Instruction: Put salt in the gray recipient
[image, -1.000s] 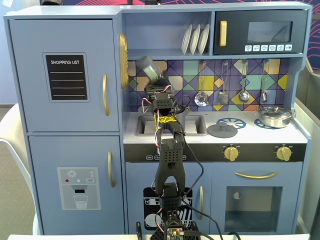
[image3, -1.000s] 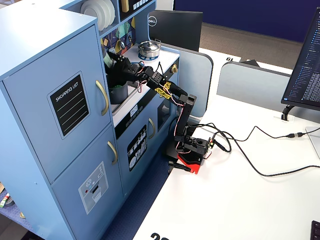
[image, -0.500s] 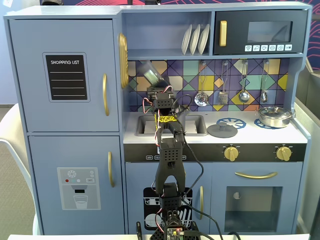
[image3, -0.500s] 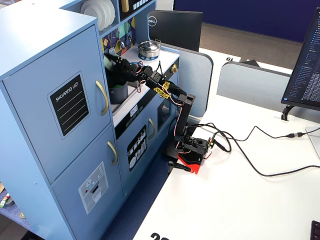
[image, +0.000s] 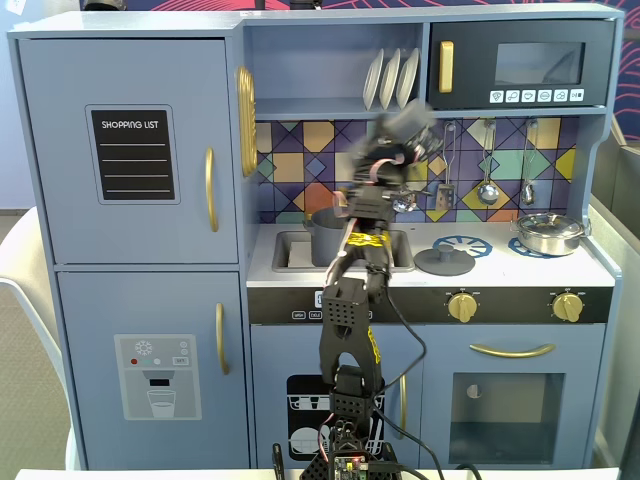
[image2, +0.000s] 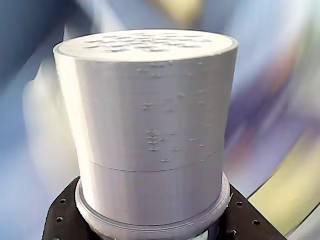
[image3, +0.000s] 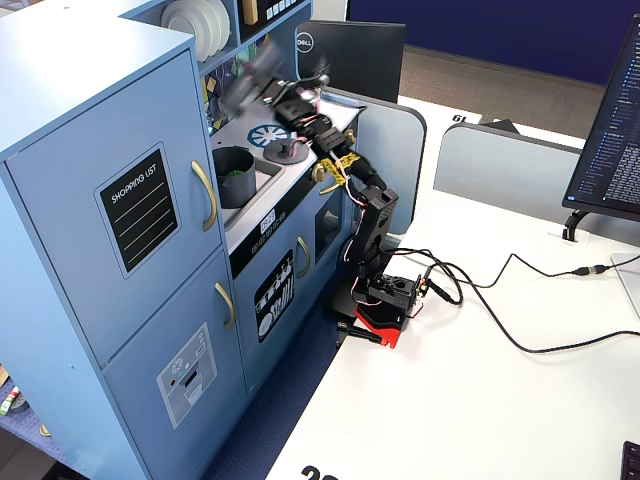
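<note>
Toy kitchen (image: 130, 150) backdrop; end effector (image2: 150, 220) grips salt (image2: 150, 115), blurred above gray recipient (image: 322, 235); lid (image: 444, 261) beside.

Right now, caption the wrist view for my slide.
Close-up of the gray cylindrical salt shaker's perforated cap held in the gripper, background motion-blurred.

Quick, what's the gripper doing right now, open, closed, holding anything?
Gripper: closed on the salt shaker, whose gray cap fills the wrist view; the arm is motion-blurred above the gray pot in the sink.
</note>
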